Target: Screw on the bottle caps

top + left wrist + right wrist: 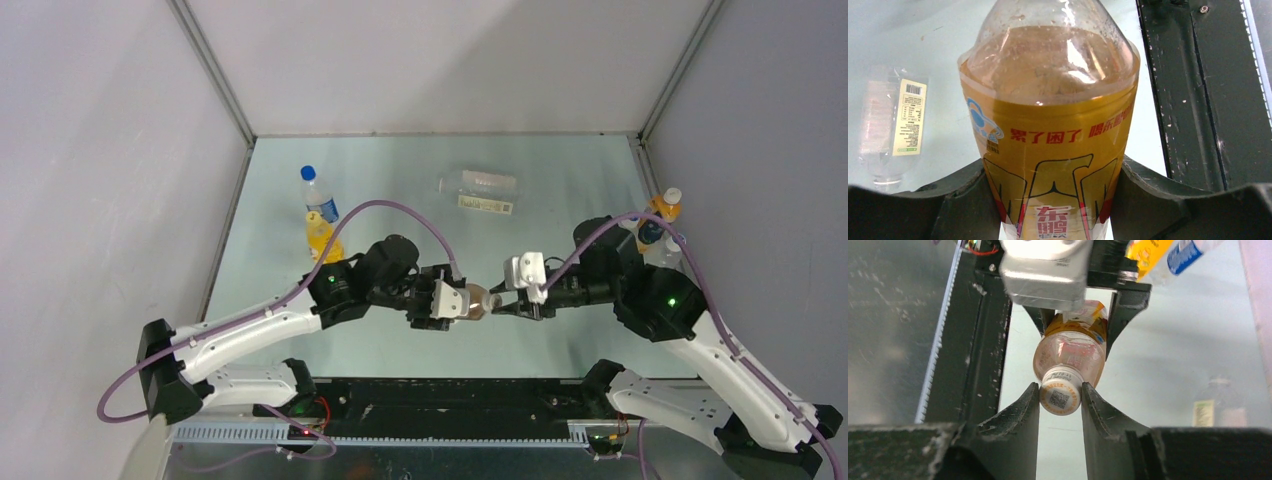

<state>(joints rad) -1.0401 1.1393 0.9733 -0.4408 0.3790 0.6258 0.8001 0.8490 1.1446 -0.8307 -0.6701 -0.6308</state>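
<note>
At near centre, the left gripper (1054,167) clamps the brown-drink bottle (1048,100), held sideways. The right gripper (1060,390) pinches its white cap (1060,397), seemingly seated on the neck.

The top camera looks down over the table (400,180); each wrist camera faces the shared brown-drink bottle (1048,150) closely, from opposite ends.

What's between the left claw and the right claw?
The brown-drink bottle, held sideways in the left claw, its white cap pinched by the right claw. The top view shows this; the right wrist view shows the cap.
</note>
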